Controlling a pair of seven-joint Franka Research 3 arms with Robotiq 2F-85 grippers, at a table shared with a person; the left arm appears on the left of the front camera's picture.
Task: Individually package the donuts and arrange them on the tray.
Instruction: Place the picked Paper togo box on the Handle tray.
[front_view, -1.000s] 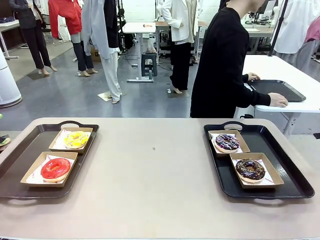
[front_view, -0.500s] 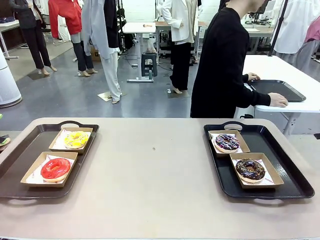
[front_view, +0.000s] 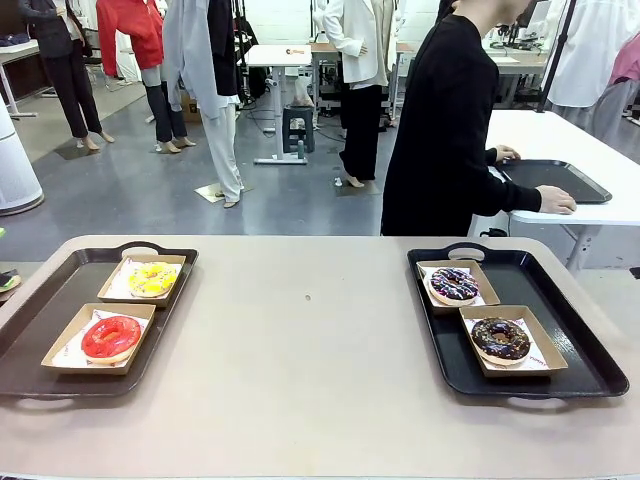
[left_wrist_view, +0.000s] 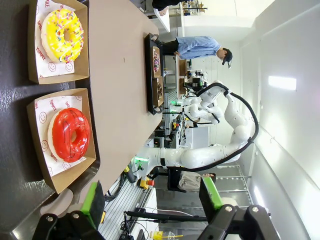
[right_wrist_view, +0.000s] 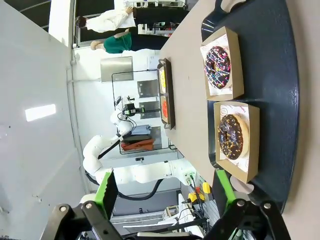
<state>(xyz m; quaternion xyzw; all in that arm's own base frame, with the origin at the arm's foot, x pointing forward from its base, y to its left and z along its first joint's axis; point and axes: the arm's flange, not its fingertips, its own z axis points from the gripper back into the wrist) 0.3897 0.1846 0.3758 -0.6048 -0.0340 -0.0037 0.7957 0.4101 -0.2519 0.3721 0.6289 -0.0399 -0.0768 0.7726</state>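
Beige tabletop (front_view: 300, 340) stretches ahead of me, with two dark trays, one per side, so each arm has its own pair in reach. On my left tray (front_view: 40, 320) sit the yellow donut (front_view: 152, 279) and red donut (front_view: 111, 336); on the right tray (front_view: 580, 350) the purple sprinkled donut (front_view: 454, 284) and chocolate donut (front_view: 500, 339). Each glossy ring lies flat in its own paper-lined box (front_view: 514, 341), so the packaging looks done to me. My left gripper (left_wrist_view: 150, 200) and right gripper (right_wrist_view: 165, 195) hover spread wide, empty.
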